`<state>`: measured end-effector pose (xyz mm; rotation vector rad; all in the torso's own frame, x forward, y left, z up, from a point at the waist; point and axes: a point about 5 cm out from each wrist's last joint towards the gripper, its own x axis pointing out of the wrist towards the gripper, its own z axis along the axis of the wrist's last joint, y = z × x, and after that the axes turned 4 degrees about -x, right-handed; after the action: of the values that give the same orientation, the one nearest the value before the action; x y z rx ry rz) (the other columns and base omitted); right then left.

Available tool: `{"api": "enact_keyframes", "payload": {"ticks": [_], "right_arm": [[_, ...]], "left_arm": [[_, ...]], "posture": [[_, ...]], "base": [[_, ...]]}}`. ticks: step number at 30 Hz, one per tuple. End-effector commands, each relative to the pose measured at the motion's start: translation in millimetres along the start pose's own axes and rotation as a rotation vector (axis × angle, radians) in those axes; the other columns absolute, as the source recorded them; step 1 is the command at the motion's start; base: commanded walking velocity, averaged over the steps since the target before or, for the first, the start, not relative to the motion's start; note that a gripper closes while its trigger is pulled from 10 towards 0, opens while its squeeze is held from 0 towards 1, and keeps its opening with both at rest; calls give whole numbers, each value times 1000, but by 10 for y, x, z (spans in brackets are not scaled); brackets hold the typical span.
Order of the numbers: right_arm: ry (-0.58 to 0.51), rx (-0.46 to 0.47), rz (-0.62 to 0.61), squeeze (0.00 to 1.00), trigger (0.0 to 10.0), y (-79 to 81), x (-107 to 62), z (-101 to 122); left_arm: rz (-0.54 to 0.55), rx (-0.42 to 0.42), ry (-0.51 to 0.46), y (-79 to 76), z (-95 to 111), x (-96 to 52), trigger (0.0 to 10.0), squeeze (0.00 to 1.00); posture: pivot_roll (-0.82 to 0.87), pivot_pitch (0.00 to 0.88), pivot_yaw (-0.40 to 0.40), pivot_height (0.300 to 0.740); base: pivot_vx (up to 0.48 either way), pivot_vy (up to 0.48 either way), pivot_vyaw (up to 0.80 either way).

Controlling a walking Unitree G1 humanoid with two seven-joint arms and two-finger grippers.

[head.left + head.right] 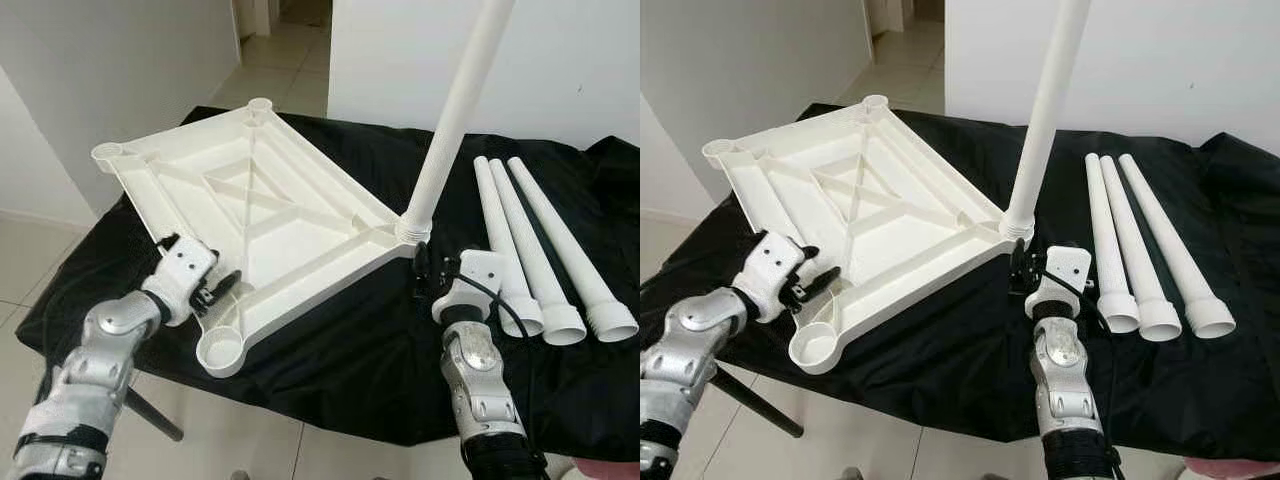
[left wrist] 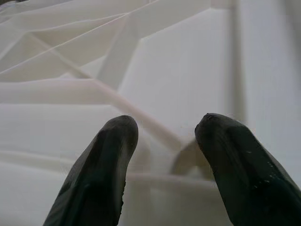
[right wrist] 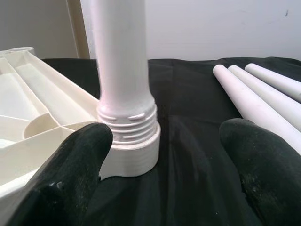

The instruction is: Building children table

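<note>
A white plastic tabletop (image 1: 250,210) lies upside down on a worktop (image 1: 350,360) draped in black cloth, its ribbed underside facing up (a round socket sits at each corner). One white leg (image 1: 455,115) stands upright in the socket at the corner nearest the robot's right side, its threaded collar seated in the socket. Three more legs (image 1: 545,250) lie side by side on the cloth to the right of the tabletop, wide ends toward the robot, well apart from the tabletop.

The left gripper (image 1: 222,288) is at the near edge of the tabletop, beside the empty corner socket closest to the robot. Its jaws are parted, and the wrist view shows the two black fingers (image 2: 101,169) over the ribbed white surface with nothing between them.

The right gripper (image 1: 422,262) sits just below the base of the standing leg. Its jaws are spread wide, one finger (image 3: 70,174) near the collar and the other well off to the side over the black cloth, grasping nothing.

Pale floor tiles and white walls lie beyond the worktop.
</note>
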<state>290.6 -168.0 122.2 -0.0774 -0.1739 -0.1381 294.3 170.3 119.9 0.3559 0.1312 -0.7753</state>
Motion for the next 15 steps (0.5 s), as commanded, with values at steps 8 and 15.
{"api": "enact_keyframes", "payload": {"ticks": [8,15], "right_arm": [[-1,9,-1,0,10000,12,10,-6],[7,19,9,0,10000,47,3,-19]], "left_arm": [[-260,-66,14,-518,-23,199,10000,0],[-251,-113,-60,-735,167,450,10000,0]], "posture": [[-55,0,13,740],[-60,0,23,740]], "base": [[0,0,0],[0,0,0]]}}
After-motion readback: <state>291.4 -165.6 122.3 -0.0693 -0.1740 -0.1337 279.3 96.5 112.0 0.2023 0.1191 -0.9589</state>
